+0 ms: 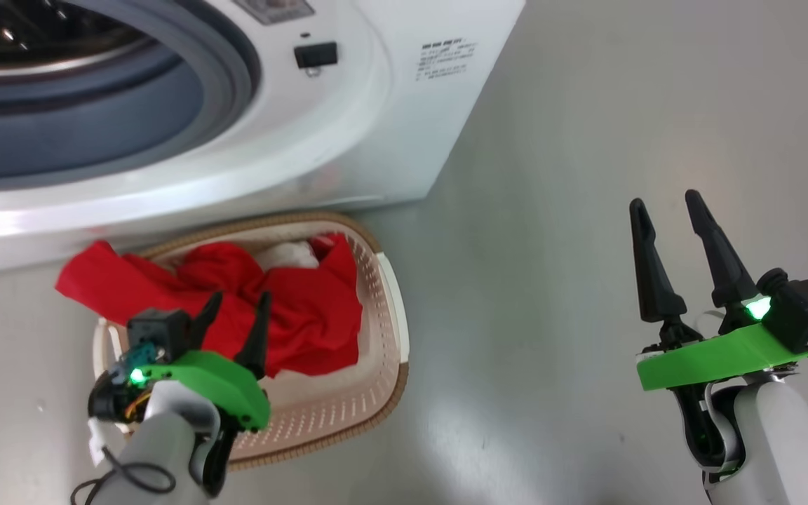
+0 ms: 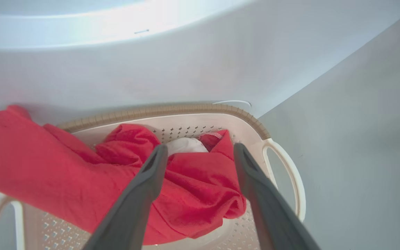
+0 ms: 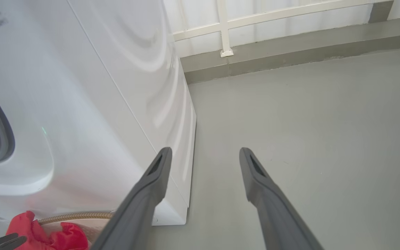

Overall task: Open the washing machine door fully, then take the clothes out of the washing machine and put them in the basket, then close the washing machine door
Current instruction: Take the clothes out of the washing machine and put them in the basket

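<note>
Head view first: the clothes (image 1: 306, 308) are heaped in the basket (image 1: 386, 365), mostly red, with a scrap of white showing at the pile's 12 o'clock end. One red flap spills out past the rim toward 9 o'clock. The basket sits on the grey floor (image 1: 551, 280) at about 7 o'clock in the picture, just beside the foot of the washing machine (image 1: 376, 140); I can't tell whether they touch. The machine fills the 11 o'clock corner, with its grey rubber ring (image 1: 232, 63) and a slice of steel drum in sight.

The left gripper (image 1: 239, 300) hangs right over the heap. Its claw is released, with the fingers spread wide above the red cloth and nothing pinched between them, and the left wrist view shows that plainly.

Over at 4 o'clock, well apart from the basket, the right gripper (image 1: 665, 201) has its claw released too. Its fingers are spread and point up toward 12 o'clock above bare floor.
</note>
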Motion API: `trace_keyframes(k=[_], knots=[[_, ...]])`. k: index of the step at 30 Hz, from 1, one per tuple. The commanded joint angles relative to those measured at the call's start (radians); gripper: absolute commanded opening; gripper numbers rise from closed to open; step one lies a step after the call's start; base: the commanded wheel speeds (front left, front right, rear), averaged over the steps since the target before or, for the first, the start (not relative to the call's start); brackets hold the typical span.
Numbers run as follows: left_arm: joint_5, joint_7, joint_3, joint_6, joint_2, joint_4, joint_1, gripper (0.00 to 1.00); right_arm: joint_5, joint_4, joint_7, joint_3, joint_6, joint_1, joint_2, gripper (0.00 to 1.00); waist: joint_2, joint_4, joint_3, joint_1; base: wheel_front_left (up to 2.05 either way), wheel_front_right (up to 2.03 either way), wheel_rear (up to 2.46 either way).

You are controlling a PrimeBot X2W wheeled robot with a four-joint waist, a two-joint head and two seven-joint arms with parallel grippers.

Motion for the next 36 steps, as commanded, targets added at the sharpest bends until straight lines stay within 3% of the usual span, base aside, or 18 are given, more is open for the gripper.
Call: trace_keyframes(k=[1,15,36], knots=[[0.033,-0.005,0.049,-0.005,0.016,-0.038,0.05,1.0,-0.01,-0.013,-0.006,0.025,0.007,0.037,0.002,1.0,-0.0001,0.006,-0.074,0.0,0.0,0.0,0.0],[0.189,-0.005,0.253,-0.005,-0.01,-0.271,0.223,1.0,-0.005,0.033,-0.006,0.045,0.007,0.114,-0.015,1.0,-0.0001,0.017,-0.275,0.0,0.0,0.0,0.0],[0.278,-0.005,0.299,-0.005,-0.018,-0.611,0.454,1.0,0.007,0.052,-0.006,0.049,0.007,0.244,-0.052,1.0,-0.0001,0.015,-0.485,0.0,0.0,0.0,0.0]])
